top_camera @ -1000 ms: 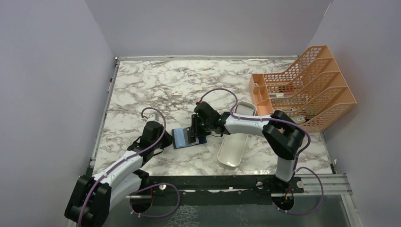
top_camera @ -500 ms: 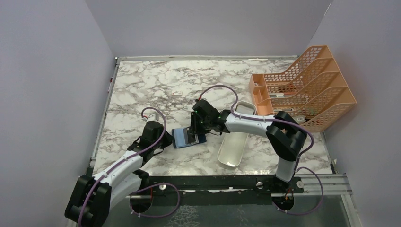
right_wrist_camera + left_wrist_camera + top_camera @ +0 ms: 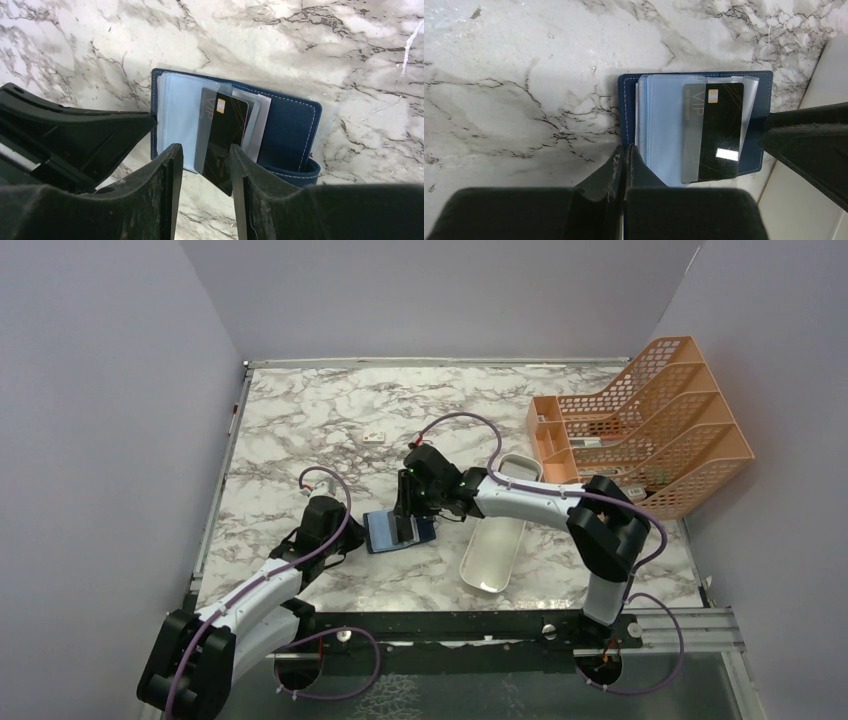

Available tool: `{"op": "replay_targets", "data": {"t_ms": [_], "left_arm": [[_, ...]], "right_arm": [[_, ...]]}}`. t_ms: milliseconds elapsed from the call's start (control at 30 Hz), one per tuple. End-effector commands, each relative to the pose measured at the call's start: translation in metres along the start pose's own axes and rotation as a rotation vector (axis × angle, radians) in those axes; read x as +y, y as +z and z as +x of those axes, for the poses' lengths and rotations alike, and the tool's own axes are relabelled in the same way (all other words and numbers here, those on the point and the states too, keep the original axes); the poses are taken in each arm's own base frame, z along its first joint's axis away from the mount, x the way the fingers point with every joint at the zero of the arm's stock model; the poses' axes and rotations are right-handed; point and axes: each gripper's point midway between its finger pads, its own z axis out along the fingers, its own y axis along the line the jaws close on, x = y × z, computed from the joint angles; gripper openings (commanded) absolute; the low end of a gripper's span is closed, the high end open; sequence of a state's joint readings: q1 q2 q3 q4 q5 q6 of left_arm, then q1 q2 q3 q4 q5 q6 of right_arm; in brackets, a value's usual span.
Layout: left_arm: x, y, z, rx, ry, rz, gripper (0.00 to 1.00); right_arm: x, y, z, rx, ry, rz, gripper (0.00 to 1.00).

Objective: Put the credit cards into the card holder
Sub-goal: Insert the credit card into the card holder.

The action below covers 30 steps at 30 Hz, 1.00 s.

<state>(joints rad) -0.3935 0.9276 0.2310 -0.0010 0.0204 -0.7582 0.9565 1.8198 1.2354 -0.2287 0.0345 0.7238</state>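
The navy card holder (image 3: 756, 100) lies open on the marble, its clear inner sleeves fanned upward. A black credit card (image 3: 714, 132) with a gold chip sits partly inside one sleeve. In the right wrist view that credit card (image 3: 222, 131) sticks out of the card holder (image 3: 287, 132) toward my right gripper (image 3: 204, 155). That gripper is open, and the card's free end lies below its fingers. My left gripper (image 3: 625, 150) is shut, its tips resting at the holder's near left edge. From above, the left gripper (image 3: 352, 538) and right gripper (image 3: 405, 523) flank the card holder (image 3: 385, 535).
A long white tray (image 3: 495, 545) lies just right of the holder, under the right forearm. An orange mesh file rack (image 3: 640, 430) stands at the back right. A tiny white block (image 3: 374, 437) sits further back on the marble. Purple walls close in the table.
My right wrist has shifted slightly up and back over the holder, and its jaws stand a touch wider. The left arm and holder have stayed still.
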Motion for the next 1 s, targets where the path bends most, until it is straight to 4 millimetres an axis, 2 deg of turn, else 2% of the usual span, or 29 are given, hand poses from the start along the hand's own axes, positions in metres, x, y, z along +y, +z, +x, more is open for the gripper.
{"op": "replay_targets", "data": {"t_ms": [0,300,967], "left_arm": [[-0.004,-0.001,0.000,-0.004,0.000,0.028,0.00],[-0.004,-0.001,0.000,-0.007,-0.006,0.032,0.00],[-0.012,-0.002,-0.003,-0.011,-0.012,0.065,0.00]], "right_arm": [[-0.001,0.012,0.000,-0.001,-0.014,0.028,0.45],[-0.010,0.027,0.012,0.031,-0.012,0.054,0.45],[0.021,0.046,0.035,0.104,0.061,-0.152,0.39]]}}
